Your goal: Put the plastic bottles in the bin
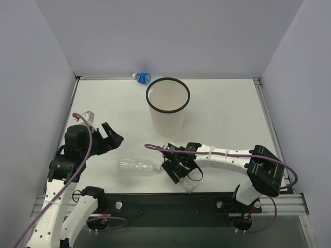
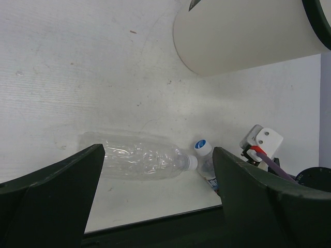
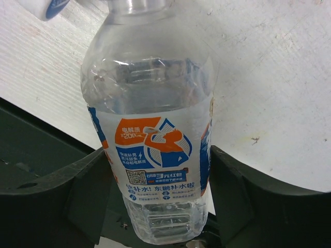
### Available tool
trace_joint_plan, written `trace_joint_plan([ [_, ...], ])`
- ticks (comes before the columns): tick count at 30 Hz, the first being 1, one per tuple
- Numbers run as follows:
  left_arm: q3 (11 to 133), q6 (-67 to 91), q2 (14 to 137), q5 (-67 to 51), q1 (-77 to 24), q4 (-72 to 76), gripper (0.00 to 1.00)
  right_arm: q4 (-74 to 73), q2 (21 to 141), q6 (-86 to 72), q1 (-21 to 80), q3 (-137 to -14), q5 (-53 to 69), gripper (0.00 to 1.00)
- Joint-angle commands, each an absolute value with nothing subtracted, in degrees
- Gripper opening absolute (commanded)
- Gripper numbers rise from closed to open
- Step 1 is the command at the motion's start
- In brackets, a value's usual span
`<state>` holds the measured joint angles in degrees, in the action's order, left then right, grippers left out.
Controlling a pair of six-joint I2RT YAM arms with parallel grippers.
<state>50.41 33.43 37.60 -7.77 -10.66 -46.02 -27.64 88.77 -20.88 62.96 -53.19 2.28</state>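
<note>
My right gripper [image 1: 181, 172] is shut on the white-blue-red labelled bottle [image 3: 155, 155], its fingers pressed on both sides of the label, low over the table's front edge. The bottle's clear end [image 1: 192, 184] shows under the gripper. The unlabelled bottle [image 1: 137, 166] lies on its side just left of it, cap toward the right gripper; it also shows in the left wrist view [image 2: 139, 157]. My left gripper [image 1: 113, 139] is open and empty, above and left of that bottle. The blue-labelled bottle [image 1: 142, 78] lies at the back wall. The bin [image 1: 168, 106] stands upright at centre.
A black rail [image 1: 165, 204] runs along the table's near edge, right beside the held bottle. Grey walls close in the left, back and right sides. The bin's wall [image 2: 248, 36] shows at the top right of the left wrist view.
</note>
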Motion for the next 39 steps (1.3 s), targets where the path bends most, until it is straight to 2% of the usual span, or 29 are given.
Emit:
trace_joint_plan([
  [1,53.09,33.22,37.71,-7.65,-10.46,-46.14,0.97,-29.0,86.49,-19.78,62.84,-54.66,1.23,0.59],
  [5,53.09,33.22,37.71,-7.47,-10.37,-45.97,0.97,-35.56,79.92,-18.29,62.84,-62.03,-2.26,0.6],
  [10,52.56,33.84,37.62,-7.82,-10.46,-45.62,0.98,-44.11,76.82,-13.37,58.81,-81.09,-5.89,0.6],
  [14,52.12,34.54,37.62,-8.35,-10.37,-44.91,0.97,-44.38,79.88,-10.64,52.04,-96.64,-3.43,0.6],
  [21,53.35,34.37,38.06,-8.09,-10.37,-45.87,0.97,-42.19,90.69,-8.18,45.62,-111.34,-2.91,0.59],
  [32,54.93,35.68,35.95,-6.94,-10.46,-49.74,0.97,-33.05,101.07,-7.82,39.73,-118.56,-0.53,0.59],
  [39,55.64,35.42,34.46,-5.54,-10.37,-52.56,0.97,-33.05,98.53,-7.65,38.58,-118.31,2.63,0.6],
])
